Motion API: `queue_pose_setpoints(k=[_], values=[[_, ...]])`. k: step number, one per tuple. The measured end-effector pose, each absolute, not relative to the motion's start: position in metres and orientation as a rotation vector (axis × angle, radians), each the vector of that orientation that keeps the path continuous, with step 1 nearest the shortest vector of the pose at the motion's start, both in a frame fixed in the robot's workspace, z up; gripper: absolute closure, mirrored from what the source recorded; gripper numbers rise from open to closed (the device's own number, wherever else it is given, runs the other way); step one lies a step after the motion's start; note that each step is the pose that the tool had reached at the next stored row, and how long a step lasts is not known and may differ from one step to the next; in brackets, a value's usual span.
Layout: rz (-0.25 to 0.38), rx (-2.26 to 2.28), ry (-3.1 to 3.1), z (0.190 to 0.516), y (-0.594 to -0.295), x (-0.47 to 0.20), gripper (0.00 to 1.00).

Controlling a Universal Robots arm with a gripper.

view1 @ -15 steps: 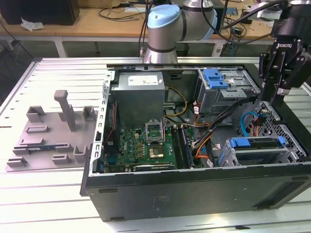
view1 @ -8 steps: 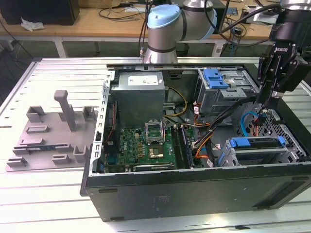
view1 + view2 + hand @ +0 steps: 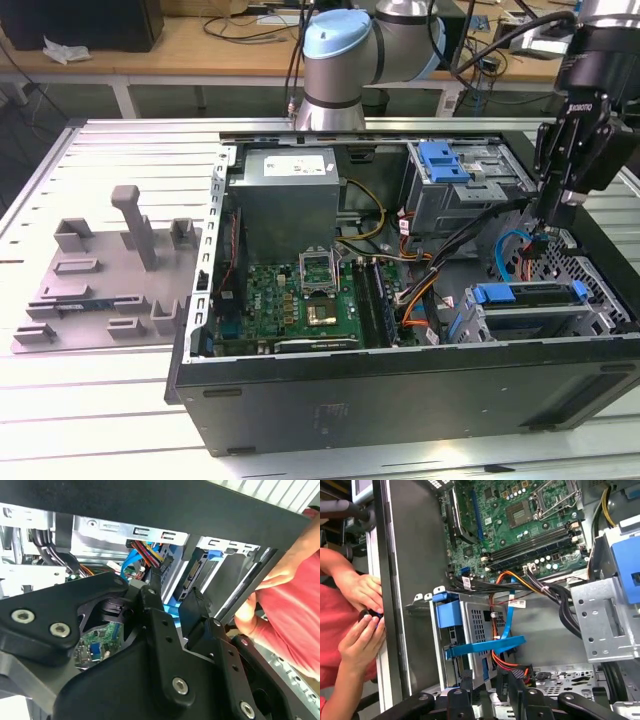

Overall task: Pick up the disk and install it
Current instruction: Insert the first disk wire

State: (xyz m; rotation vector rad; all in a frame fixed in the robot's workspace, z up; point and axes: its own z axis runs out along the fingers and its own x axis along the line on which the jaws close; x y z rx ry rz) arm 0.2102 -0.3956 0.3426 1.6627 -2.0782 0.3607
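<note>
The computer case (image 3: pixel 400 395) lies open on the counter (image 3: pixel 100 400). The disk (image 3: pixel 528 294) looks to be sitting in the low metal cage (image 3: pixel 545 322) at the exterior view's right, near the front wall of the case. Its blue frame shows as a bar across the top of the cage. The silver body and the label are hidden by the metal.

The end effector (image 3: pixel 552 222) hangs inside the case, just above the far end of that cage. In the second wrist view its fingers (image 3: pixel 152 610) stand a little apart, with a narrow gap. Nothing can be seen pinched between them. In the first wrist view a flat blue cable (image 3: pixel 485 647) crosses the side of the cage, and red and orange wires run close by. A person's hands (image 3: pixel 360 592) are outside the case wall, holding something small and dark.

The disk is likely heavy for its size, and hard and stiff, so it would not bend in a grip. Its metal sides are smooth and could slip. It is also easy to hurt: a bump or a drop could break it inside. The blue frame is plastic and may give a little under a hard squeeze. The best place to hold it seems to be across the two long edges, on the frame. The flat label face and the plug end are poor places to grip. The cables sit so near that they could snag on it.
</note>
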Motion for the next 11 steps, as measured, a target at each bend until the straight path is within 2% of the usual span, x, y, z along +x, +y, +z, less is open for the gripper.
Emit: queue_pose_setpoints(k=[11], values=[[0.376, 1.625, -2.083, 0.327, -0.395, 0.216, 0.58]])
